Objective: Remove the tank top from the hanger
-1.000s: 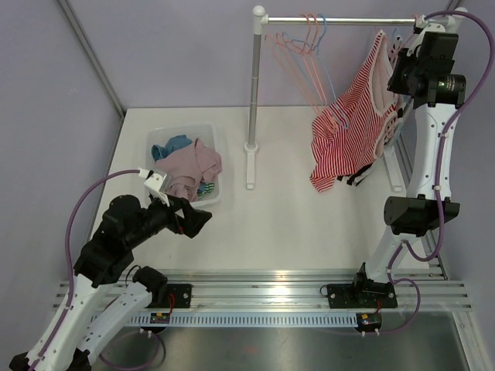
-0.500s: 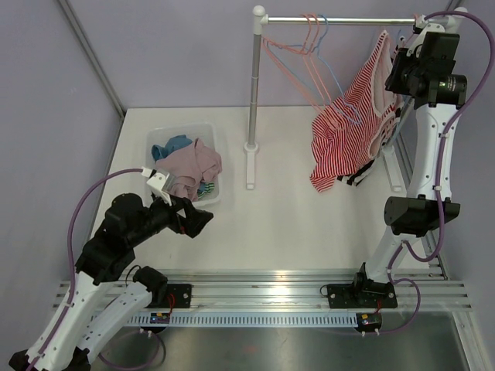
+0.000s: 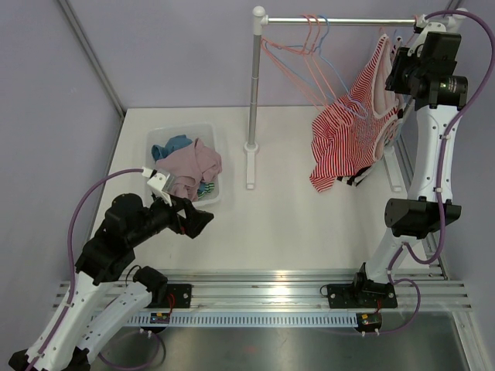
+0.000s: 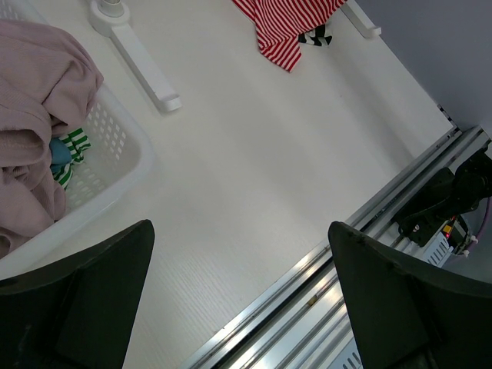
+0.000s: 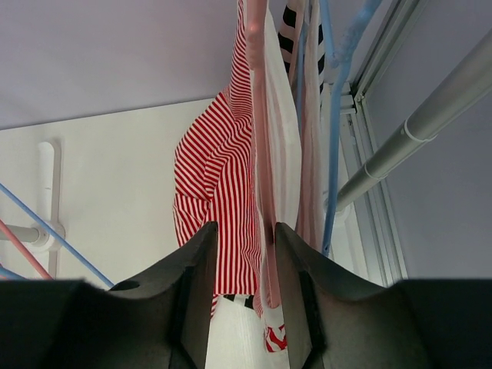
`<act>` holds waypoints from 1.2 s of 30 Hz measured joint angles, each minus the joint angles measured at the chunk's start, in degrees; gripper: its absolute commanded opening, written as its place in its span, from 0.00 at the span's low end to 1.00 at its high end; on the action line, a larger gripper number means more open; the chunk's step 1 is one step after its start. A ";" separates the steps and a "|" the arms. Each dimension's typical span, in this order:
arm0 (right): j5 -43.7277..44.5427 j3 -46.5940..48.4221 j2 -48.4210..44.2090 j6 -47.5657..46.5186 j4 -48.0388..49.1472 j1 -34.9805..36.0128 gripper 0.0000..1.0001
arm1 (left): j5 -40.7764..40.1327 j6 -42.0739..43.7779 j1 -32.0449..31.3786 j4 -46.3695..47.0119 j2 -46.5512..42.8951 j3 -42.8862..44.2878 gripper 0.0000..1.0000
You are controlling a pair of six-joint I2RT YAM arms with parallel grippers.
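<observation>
No higher than a second ago, the red-striped tank top [image 3: 344,135] hangs from the rail [image 3: 340,21] at its right end, and the empty hangers [image 3: 309,54] beside it have swung. The right arm stands tall, reaching up to rail height. The right gripper [image 3: 396,73] is partly open around the garment's pink-trimmed upper edge, which runs between its narrow-set fingers [image 5: 204,254]. The left arm stays folded low beside the basket [image 3: 182,127], and the left gripper [image 4: 238,307] is spread wide, grasping nothing, above the table [image 3: 278,224].
</observation>
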 measured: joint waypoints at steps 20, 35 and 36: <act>-2.03 -0.48 3.78 -0.44 1.44 -0.92 0.02 | 0.22 0.04 -0.48 0.00 0.28 0.00 0.99; -7.30 5.14 0.87 3.61 -1.60 -1.05 0.00 | 0.44 0.07 -0.68 0.02 0.26 0.00 0.99; -7.74 5.27 0.09 3.89 -1.57 -1.05 0.00 | 0.44 0.07 -0.81 0.00 0.24 0.00 0.99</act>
